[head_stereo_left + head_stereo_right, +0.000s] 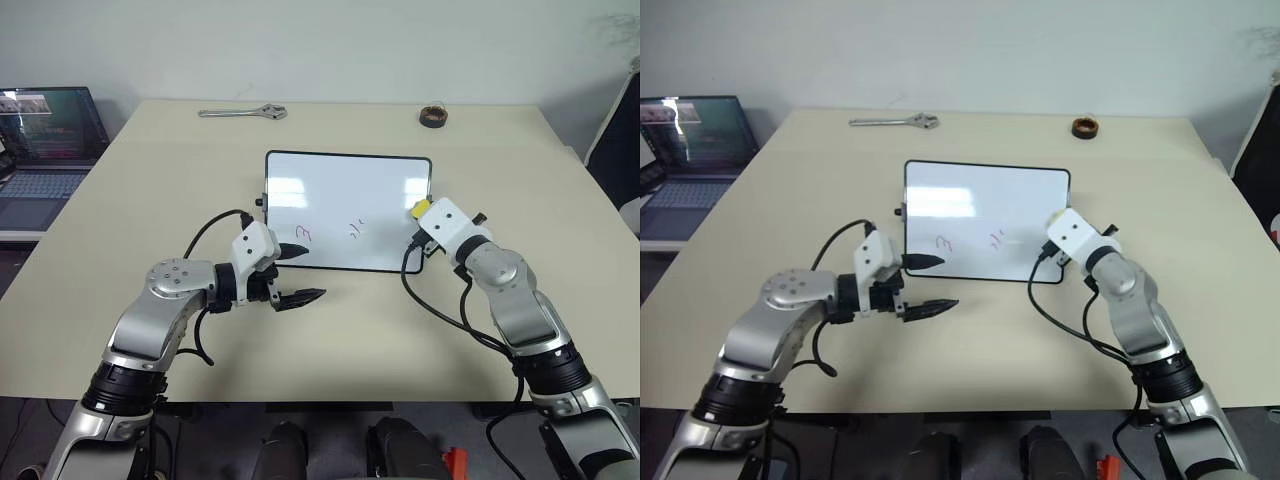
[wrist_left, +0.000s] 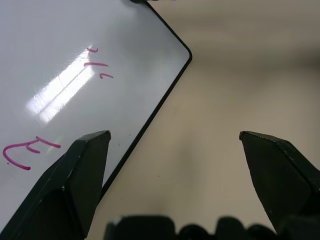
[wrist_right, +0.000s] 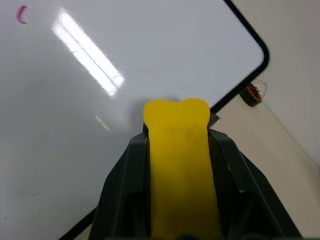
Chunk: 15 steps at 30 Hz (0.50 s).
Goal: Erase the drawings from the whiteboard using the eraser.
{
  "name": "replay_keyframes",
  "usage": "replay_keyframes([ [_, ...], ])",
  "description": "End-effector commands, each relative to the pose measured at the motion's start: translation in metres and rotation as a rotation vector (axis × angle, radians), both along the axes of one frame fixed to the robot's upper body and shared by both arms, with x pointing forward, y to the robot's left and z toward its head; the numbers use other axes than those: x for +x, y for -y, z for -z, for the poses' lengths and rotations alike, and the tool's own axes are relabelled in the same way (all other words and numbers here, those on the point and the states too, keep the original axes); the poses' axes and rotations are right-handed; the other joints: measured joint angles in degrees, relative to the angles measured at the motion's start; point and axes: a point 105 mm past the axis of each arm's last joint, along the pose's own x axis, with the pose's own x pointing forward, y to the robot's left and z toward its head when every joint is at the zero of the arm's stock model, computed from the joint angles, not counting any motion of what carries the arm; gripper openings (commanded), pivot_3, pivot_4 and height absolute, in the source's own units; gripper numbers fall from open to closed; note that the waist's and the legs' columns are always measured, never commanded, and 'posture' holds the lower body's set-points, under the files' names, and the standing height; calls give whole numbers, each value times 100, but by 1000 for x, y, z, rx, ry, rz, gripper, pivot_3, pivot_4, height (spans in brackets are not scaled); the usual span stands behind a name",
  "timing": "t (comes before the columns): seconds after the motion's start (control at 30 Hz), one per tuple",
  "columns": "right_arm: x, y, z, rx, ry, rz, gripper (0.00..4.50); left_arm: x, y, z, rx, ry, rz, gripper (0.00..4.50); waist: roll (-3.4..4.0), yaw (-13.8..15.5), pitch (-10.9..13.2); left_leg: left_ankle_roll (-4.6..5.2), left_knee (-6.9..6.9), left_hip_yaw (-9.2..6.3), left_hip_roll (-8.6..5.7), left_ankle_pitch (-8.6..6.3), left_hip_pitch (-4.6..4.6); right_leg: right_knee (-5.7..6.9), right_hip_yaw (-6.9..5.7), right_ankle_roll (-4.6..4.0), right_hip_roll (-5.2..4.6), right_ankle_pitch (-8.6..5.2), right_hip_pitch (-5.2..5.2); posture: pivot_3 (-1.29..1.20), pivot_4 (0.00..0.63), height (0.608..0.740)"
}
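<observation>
Far left, a laptop [image 1: 45,150] sits open on a side surface beside the table [image 1: 150,180]. Up at the table's back edge lies a wrench [image 1: 243,113].

Now the left gripper [image 1: 297,274]: fingers spread wide, nothing between them, hovering at the lower left corner of the whiteboard [image 1: 340,185]. One finger [image 2: 75,175] hangs in front of the board's white surface, the other over bare table just off the black frame.

On to the board itself, standing upright mid-table. Two of the drawings show: the red "3" [image 1: 305,233] near the left gripper's upper finger, and the short dashes [image 1: 355,232] just right of it. Right of the dashes, where the right arm covers the surface, I cannot tell.

And the right gripper [image 1: 424,213], in front of the board's right side near its right edge: clamped tight on the eraser [image 3: 180,160], yellow block pinched between both black fingers, its end sticking out past the tips in front of the glossy surface.

Back right, a dark tape roll [image 1: 433,116] rests well apart from the board.
</observation>
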Motion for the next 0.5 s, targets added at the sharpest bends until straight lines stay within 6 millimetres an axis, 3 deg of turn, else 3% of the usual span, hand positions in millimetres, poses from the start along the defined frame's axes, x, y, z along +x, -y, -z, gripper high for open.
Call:
replay_keyframes([
  [0.03, -16, -11, 31, -32, -162, -94, 1174, -4, -3, -12, -17, 44, 0, 4500, 0, -10, 0, 0, 0, 1, 0, 0, 1, 0, 1, 0, 0, 0, 0, 0, 150, 740],
  [0.1, -20, -15, 34, -6, -187, -113, 1174, -4, -7, -11, -13, 42, -15, 4500, 0, -24, 0, 0, 0, 1, 1, 0, 6, 2, 2, 0, -1, 0, 2, 0, 150, 740],
  [0.3, -11, -17, 1, 126, -73, -111, 1174, 3, -25, -21, -83, 81, -111, 4500, -1, -33, 1, 1, 1, -1, 5, 1, 13, 11, 1, 1, 2, 0, 2, 0, 150, 740],
  [0.5, -44, -31, -18, 356, -103, -283, 1174, 8, -62, -31, -185, 106, -316, 4500, 0, -17, 1, -1, -3, -6, 8, -1, -14, -2, -4, -1, -4, 0, -12, 0, 150, 740],
])
